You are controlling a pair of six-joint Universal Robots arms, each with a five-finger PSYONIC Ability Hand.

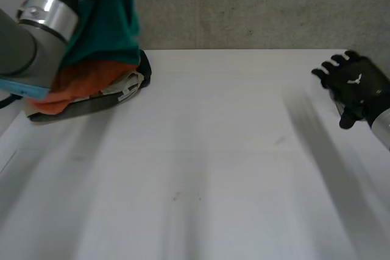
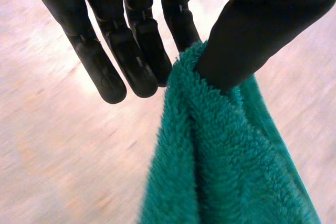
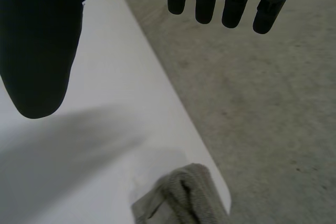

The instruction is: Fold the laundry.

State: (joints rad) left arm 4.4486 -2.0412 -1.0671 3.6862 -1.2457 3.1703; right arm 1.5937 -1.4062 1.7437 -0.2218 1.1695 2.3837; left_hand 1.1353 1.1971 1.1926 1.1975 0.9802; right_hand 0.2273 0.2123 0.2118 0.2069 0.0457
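Table [image 1: 213,168], white, bears a laundry heap [image 1: 85,89] at its far left corner. Teal towel [image 2: 220,171] hangs above the heap, pinched between thumb and fingers of the left hand [image 2: 139,40]. Right hand [image 1: 356,86] hovers at the table's right edge, fingers straight, holding nothing. Small grey cloth [image 3: 184,198] lies on the table edge near it.

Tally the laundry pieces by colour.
Green towel: 1
Orange cloth: 1
Pale cloth: 1
Dark cloth: 1
Grey cloth: 1
Total: 5
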